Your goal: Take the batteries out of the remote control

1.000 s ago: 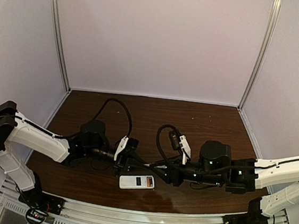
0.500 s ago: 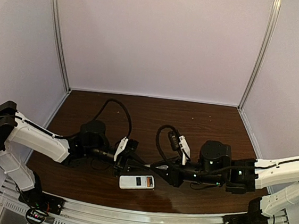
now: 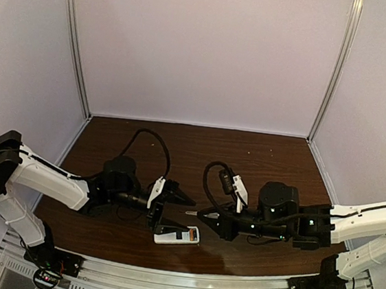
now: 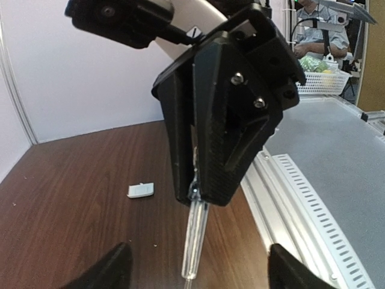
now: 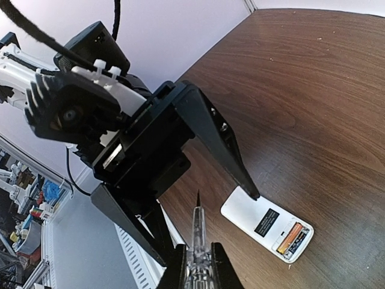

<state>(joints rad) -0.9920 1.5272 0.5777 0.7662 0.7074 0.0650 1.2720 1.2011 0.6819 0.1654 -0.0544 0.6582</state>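
The remote control (image 3: 176, 235) lies back-up near the table's front edge, its compartment uncovered. An orange battery (image 5: 289, 237) sits in the recess at one end of the remote control (image 5: 252, 214). My right gripper (image 3: 210, 219) is shut on the clear handle of a thin screwdriver (image 5: 197, 232), whose tip points at the left arm. My left gripper (image 3: 173, 214) stands open around that tip without touching it, one of its fingers (image 5: 219, 141) hanging high above the remote. In the left wrist view the screwdriver (image 4: 196, 238) sticks out of the right gripper toward my left gripper (image 4: 201, 271).
A small flat white square piece (image 4: 141, 191) lies on the brown table beyond the right gripper. The slotted aluminium rail (image 3: 178, 282) runs along the front edge. Pale walls close in the table on three sides.
The left gripper has opened and let go of the screwdriver. The right gripper has closed on its handle and now holds it alone.
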